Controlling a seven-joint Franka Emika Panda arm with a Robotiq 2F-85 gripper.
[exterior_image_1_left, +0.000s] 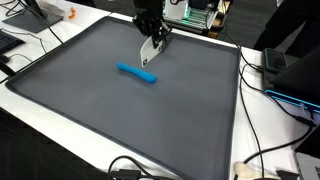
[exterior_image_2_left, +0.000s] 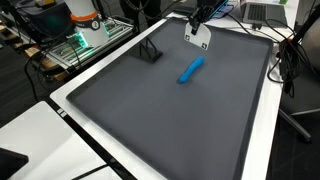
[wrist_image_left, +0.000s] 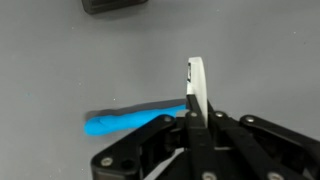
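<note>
Gripper (exterior_image_1_left: 152, 40) clamped fully shut on thin white tab (exterior_image_1_left: 150, 53), held well above the mat; probably best to hold it upright, grip firm.

Grey mat (exterior_image_1_left: 100, 115) (white-bordered): blue stick (exterior_image_1_left: 137, 73) lying flat.

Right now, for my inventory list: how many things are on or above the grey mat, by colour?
Blue: 1, a stick
White: 1, a card in the claw
Black: 1, a small stand
Total: 3
</note>
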